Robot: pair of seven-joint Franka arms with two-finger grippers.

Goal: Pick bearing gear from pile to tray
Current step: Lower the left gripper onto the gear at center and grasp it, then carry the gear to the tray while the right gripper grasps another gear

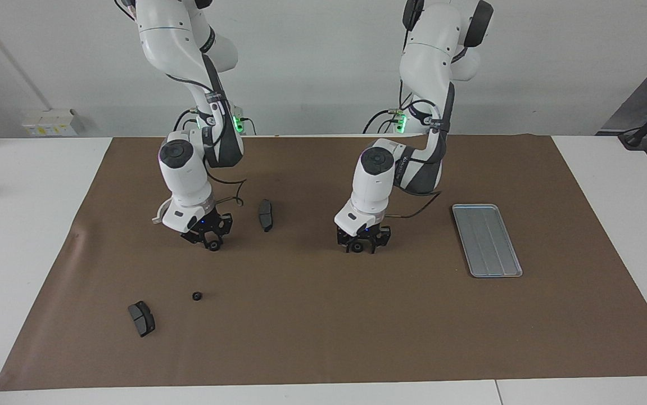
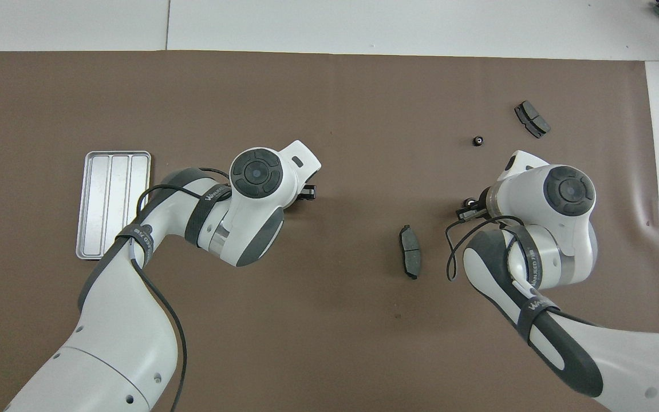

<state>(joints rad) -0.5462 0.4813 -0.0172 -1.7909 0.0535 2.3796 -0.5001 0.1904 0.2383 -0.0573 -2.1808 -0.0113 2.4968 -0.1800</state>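
Note:
Small black bearing gears and dark brake pads, the pile, lie scattered on the brown mat. My right gripper is down at the mat toward the right arm's end, its fingertips closing on one bearing gear. Near the middle of the mat, my left gripper is down at the mat with another bearing gear at its tip. In the overhead view its wrist hides that gear. The silver tray lies flat toward the left arm's end with nothing in it.
A third small gear lies loose, farther from the robots than the right gripper. One brake pad lies between the two grippers. Another brake pad is near the loose gear.

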